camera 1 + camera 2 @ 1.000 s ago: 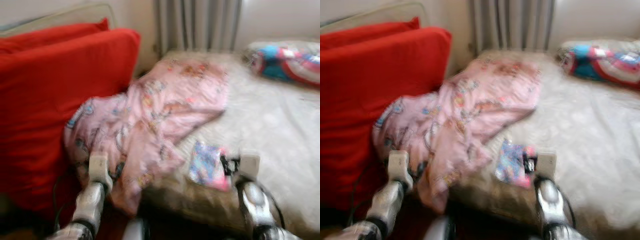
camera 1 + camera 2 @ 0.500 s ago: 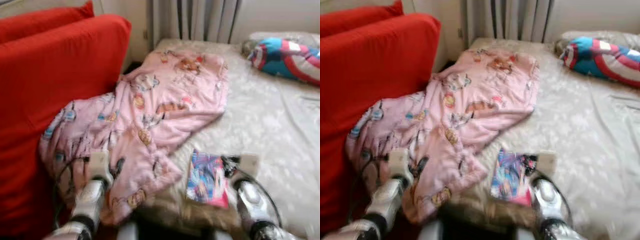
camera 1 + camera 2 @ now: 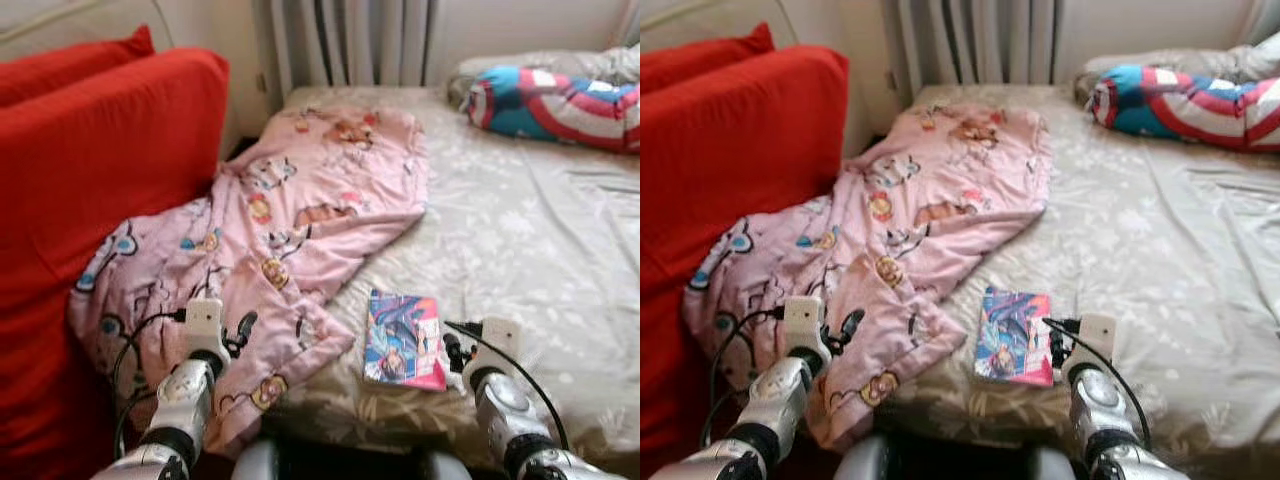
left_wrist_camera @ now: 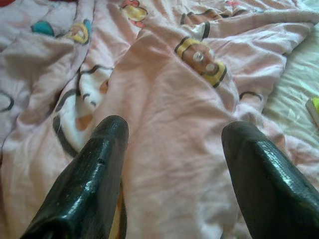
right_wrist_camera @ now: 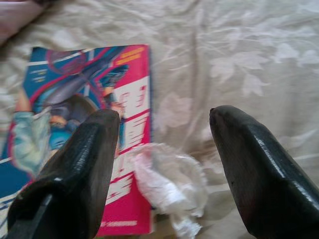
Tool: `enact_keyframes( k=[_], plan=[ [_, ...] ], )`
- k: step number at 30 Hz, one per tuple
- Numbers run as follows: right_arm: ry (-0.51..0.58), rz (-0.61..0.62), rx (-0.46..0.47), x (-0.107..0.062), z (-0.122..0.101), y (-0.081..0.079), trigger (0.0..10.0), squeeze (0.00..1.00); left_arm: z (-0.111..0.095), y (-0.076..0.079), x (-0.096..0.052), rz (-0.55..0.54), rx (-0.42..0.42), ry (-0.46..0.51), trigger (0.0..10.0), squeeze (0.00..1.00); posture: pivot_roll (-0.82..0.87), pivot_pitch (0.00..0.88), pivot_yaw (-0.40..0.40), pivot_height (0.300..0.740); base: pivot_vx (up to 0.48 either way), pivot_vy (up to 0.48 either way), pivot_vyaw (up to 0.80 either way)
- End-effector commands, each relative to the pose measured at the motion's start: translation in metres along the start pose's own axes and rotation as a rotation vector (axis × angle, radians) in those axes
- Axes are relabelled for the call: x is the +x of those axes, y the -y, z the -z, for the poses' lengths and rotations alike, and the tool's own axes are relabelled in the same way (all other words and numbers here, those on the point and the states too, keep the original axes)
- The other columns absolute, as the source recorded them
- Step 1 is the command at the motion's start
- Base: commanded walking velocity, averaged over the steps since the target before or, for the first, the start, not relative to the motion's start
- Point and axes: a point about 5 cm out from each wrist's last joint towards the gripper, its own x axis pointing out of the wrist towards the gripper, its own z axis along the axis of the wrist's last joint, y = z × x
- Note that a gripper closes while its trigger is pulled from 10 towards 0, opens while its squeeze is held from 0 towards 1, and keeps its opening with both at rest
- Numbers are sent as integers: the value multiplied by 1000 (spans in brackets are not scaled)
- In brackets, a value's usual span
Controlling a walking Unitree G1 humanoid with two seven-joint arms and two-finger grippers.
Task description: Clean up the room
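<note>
Both eye views look forward and down from the head onto the bed [image 3: 520,230], sharing the pink blanket [image 3: 300,220] and the comic book [image 3: 405,340]. The left wrist view looks closely along its fingers [image 4: 84,184] at the blanket; the right wrist view looks closely along its fingers [image 5: 75,169] at the book.

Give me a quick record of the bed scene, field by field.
bed: patterned beige sheet
blanket: pink, crumpled, spilling off the bed against the red cushion
book: flat near the bed's front edge
wrapper: crumpled, clear, at the book's edge
pillow: blue, red, white, at far end
left claw: open over blanket
right claw: open over wrapper
</note>
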Motion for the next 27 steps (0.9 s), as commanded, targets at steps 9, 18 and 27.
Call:
enact_keyframes(
  k=[9, 18, 27],
  plan=[
    [-55, -18, 35, -1, 9, -4, 10000, 0, 20, -4, -18, -1, 9, -13, 10000, 0, 63, 47, 51, 604, 0, 0, 0],
    [-84, -25, 32, -2, 16, -11, 10000, 0, 27, -7, -30, 2, 12, 11, 10000, 0, 88, 102, 50, 604, 0, 0, 0],
    [-54, 15, 61, 2, 2, -10, 10000, 0, 25, -8, -36, 6, 21, 38, 10000, 0, 108, 154, 55, 604, 0, 0, 0]
  ],
)
